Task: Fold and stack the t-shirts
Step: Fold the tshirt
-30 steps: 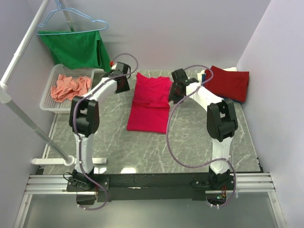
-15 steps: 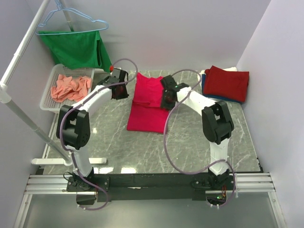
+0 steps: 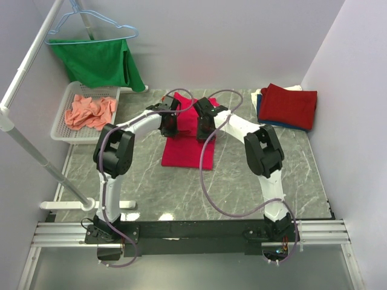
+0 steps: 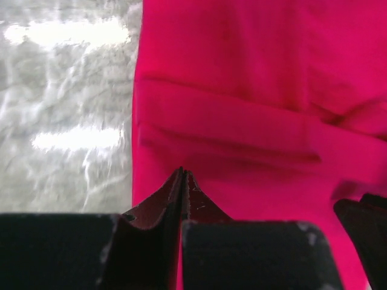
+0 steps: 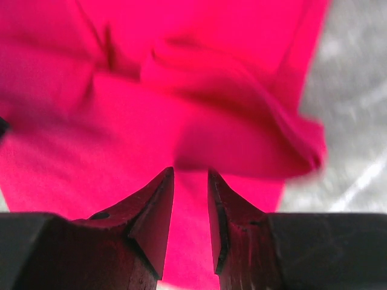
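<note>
The bright pinkish-red t-shirt [image 3: 187,154] lies in the middle of the table, and its upper part is covered by both arms. My left gripper [image 3: 171,122] hovers over the shirt's left edge. Its jaws [image 4: 182,172] are pressed together and no cloth shows between them. My right gripper [image 3: 202,125] is over the shirt's upper right. Its fingers [image 5: 190,172] stand apart above the pink cloth [image 5: 121,121], under a raised, blurred fold [image 5: 254,139]. A dark red t-shirt [image 3: 290,106] tops a stack at the back right. A salmon-orange t-shirt [image 3: 91,112] lies in the basket.
A white basket [image 3: 60,130] stands at the back left. A green cloth [image 3: 97,60] hangs from a hanger on a white rack [image 3: 30,66]. The rack's pole and foot [image 3: 84,202] cross the left of the marble table [image 3: 151,181]. Walls close the back and right.
Both grippers have swung inward from beside the shirt's top corners onto its upper part. The left jaws have closed. The shirt lies much as before.
</note>
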Controlling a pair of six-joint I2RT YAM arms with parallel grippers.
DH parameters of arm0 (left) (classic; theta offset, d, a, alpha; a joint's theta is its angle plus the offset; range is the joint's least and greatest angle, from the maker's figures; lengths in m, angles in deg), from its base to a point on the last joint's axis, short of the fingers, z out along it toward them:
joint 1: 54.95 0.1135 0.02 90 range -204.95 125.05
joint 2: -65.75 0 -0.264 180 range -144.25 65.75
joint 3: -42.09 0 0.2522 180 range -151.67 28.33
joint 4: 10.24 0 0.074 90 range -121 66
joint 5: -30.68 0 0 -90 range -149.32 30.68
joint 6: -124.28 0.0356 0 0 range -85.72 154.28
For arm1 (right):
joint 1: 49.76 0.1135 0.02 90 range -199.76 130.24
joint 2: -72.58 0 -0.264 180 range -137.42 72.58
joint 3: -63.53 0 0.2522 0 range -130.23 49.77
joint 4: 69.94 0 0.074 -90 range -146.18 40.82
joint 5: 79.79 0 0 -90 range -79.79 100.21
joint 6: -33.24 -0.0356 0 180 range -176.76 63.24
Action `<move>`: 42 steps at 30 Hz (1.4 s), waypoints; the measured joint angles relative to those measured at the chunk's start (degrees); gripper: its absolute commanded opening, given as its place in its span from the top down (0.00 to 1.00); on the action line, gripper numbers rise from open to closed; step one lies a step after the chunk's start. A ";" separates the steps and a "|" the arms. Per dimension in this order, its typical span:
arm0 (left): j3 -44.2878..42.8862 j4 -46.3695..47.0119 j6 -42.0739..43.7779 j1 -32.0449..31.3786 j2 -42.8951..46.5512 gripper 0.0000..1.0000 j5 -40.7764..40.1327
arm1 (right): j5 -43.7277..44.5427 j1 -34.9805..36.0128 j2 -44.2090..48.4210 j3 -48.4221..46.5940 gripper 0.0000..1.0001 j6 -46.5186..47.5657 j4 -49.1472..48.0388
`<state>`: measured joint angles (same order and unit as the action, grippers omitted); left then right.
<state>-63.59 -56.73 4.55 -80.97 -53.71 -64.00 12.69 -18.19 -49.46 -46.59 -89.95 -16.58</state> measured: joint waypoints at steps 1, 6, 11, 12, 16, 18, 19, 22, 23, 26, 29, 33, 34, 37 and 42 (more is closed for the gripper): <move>-0.70 -0.24 0.07 0.02 -1.07 0.92 0.15 | 0.04 -0.17 -1.55 -1.75 0.65 0.07 0.22; -4.63 -2.36 0.17 0.26 -4.85 0.92 0.57 | -0.13 -1.68 -6.78 -7.61 0.65 0.07 1.88; -11.23 -3.32 0.20 0.33 -8.57 0.89 0.33 | 0.20 -4.09 -8.66 -12.35 0.65 0.04 2.47; -12.24 -3.34 0.13 0.33 -9.03 0.88 0.09 | 0.31 -4.68 -8.96 -13.03 0.65 0.02 2.45; -14.38 -3.06 -0.04 0.42 -9.81 0.86 -2.75 | 1.03 -6.64 -9.25 -14.43 0.67 -0.17 2.36; -15.10 -2.40 -0.85 0.57 -9.81 0.84 -5.62 | 1.33 -7.45 -9.25 -14.67 0.67 -0.39 2.16; -15.26 -1.86 -1.09 0.61 -9.79 0.82 -6.86 | 1.44 -7.98 -9.25 -14.71 0.67 -0.44 1.99; -15.28 -0.92 -1.38 1.05 -9.79 0.77 -9.86 | 1.25 -9.09 -9.25 -14.71 0.63 -0.61 2.10; -15.23 -1.01 -1.33 1.31 -9.70 0.75 -10.14 | 1.03 -9.49 -9.16 -14.62 0.62 -0.52 2.10; -12.57 -0.92 -0.96 2.03 -7.85 0.68 -9.90 | 0.22 -10.12 -6.88 -11.21 0.53 0.55 1.68; -4.61 -0.85 -0.74 2.80 -2.34 0.61 -8.15 | -1.40 -10.47 0.31 -0.92 0.48 2.27 1.05; 6.62 0.09 -0.42 3.02 6.34 0.58 -3.58 | -5.11 -10.45 11.04 11.10 0.46 3.19 0.57; 9.25 0.72 -0.35 3.02 8.46 0.57 -1.90 | -6.23 -10.43 13.11 13.20 0.46 3.23 0.09; 15.45 3.21 -0.11 3.02 13.03 0.58 2.38 | -10.56 -10.08 19.39 20.39 0.46 3.28 -3.13; 23.12 7.58 0.13 3.32 15.91 0.60 8.70 | -18.08 -9.09 22.43 29.29 0.45 3.93 -9.16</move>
<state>-40.47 -49.15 4.68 -77.65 -37.79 -55.31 -5.39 -27.28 -27.04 -17.30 -86.02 -25.74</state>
